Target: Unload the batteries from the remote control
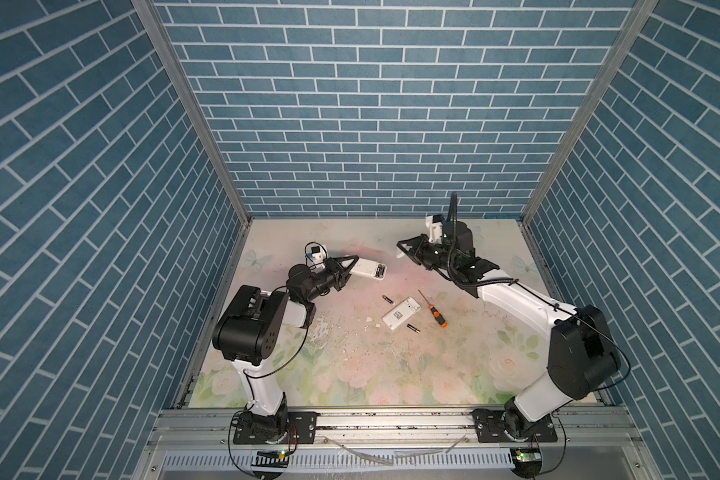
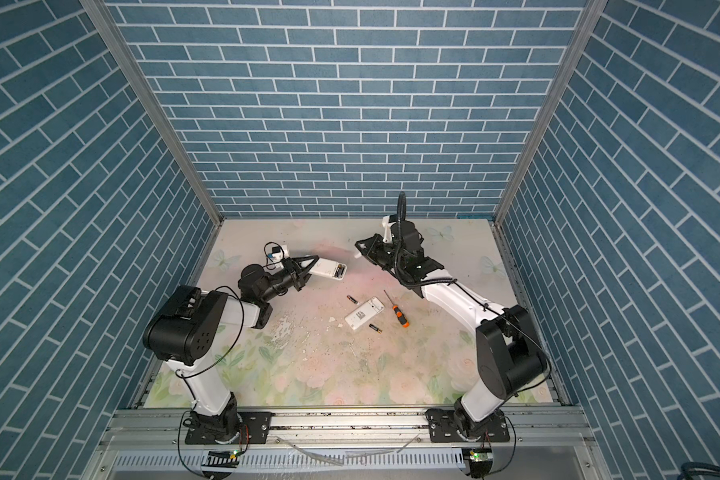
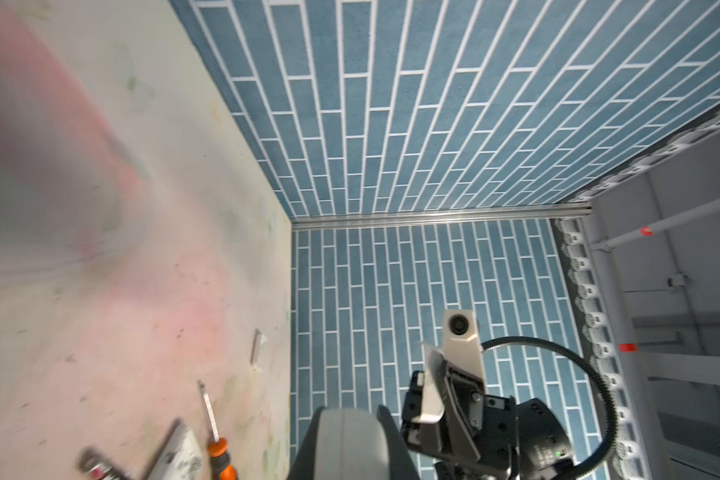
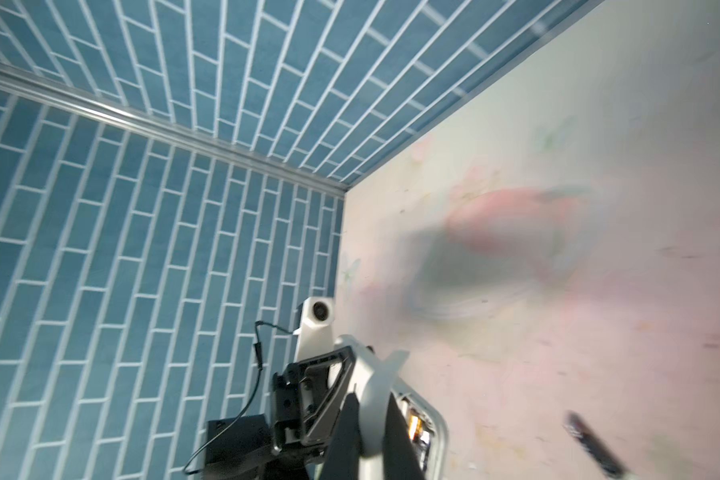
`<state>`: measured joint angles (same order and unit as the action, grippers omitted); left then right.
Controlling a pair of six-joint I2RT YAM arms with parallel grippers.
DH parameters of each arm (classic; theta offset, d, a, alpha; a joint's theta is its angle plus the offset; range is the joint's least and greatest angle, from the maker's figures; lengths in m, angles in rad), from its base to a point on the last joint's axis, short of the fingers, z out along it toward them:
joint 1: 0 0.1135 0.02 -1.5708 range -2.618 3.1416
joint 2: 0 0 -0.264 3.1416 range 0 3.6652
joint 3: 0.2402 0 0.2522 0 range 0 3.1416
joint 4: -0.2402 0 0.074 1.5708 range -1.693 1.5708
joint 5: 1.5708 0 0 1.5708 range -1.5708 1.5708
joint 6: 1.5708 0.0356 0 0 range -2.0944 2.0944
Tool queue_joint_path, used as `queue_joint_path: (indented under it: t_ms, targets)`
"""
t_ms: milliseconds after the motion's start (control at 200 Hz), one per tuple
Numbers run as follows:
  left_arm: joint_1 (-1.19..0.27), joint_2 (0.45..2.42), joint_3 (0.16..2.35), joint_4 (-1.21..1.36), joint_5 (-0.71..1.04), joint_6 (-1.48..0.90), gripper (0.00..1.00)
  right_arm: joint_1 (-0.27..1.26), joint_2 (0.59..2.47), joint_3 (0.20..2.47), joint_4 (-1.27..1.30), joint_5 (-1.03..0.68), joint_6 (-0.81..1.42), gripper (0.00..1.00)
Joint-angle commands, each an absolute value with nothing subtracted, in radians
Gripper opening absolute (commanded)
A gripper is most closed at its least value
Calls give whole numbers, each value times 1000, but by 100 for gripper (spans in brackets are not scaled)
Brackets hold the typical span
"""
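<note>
The left gripper holds a white remote in the air. Batteries sit in its open end, and two loose batteries lie on the counter. The right gripper is closed, apparently on a white cover. If the remote tilts, batteries may drop and roll across the smooth flowered counter inside blue brick walls.

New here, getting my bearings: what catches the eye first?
The left claw holds a white remote at mid-left, its battery bay open. In the middle, a second remote lies between two loose batteries, beside an orange-handled screwdriver. The right claw pinches a white piece.
</note>
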<state>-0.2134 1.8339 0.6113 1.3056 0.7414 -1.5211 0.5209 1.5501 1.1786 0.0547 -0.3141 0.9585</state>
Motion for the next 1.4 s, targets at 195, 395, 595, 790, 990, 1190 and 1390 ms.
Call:
queue_joint_path:
  t_ms: [195,395,595,790,990,1190,1390]
  targets:
    - [-226,1754,528,1109,705,-1268,0,432,1583,1180,-345,-23,616,0]
    - [-251,1645,512,904,649,-1135,0,426,1733,1280,-471,118,536,0]
    - [-259,1604,470,877,620,-1118,0,425,1896,1399,-580,270,494,0]
    - [-270,1592,442,888,611,-1125,0,425,2011,1484,-639,332,463,0]
    - [-275,1538,450,791,594,-1073,0,424,2075,1517,-653,343,460,0]
    - [-275,1479,468,678,583,-1022,0,419,2094,1525,-645,328,462,12]
    - [-275,1453,461,645,575,-1011,0,417,2095,1530,-638,313,457,26]
